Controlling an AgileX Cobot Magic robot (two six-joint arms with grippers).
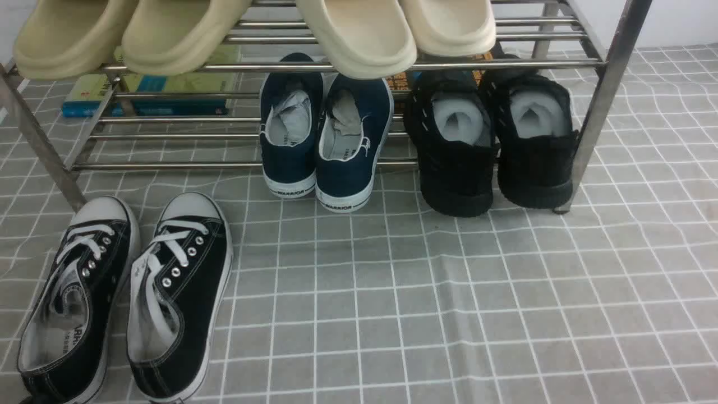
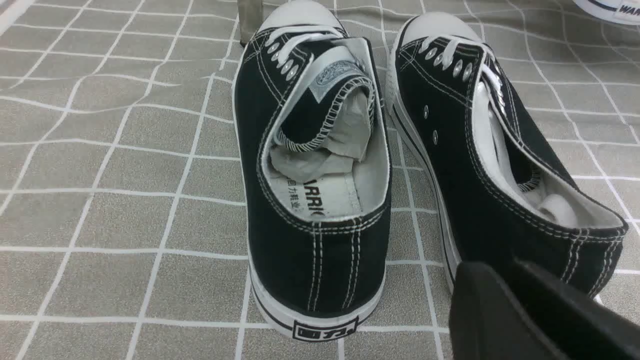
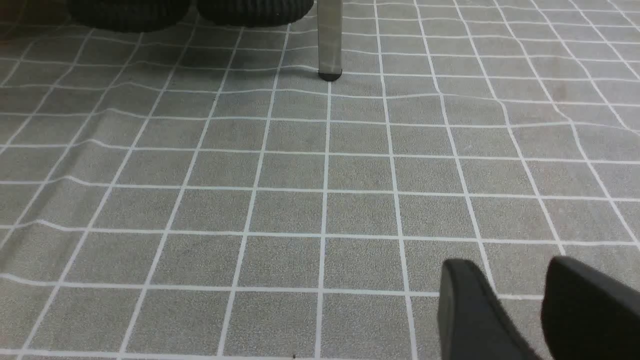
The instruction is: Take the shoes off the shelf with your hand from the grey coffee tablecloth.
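Right wrist view showed my right gripper [image 3: 512, 267] half-open and empty above the grey coffee tablecloth [image 3: 250, 200], with the shoes [image 3: 250, 12] well ahead of it by a leg of the shelf [image 3: 330, 40], so I judged it best to widen first, then approach one heel squarely.

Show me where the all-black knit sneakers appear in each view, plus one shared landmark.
Front view: black sneakers on the lower tier of the shelf, beside its right leg.
Left wrist view: not in it.
Right wrist view: only their ribbed soles, beside that leg.
Shared landmark: that leg, front and right wrist views.
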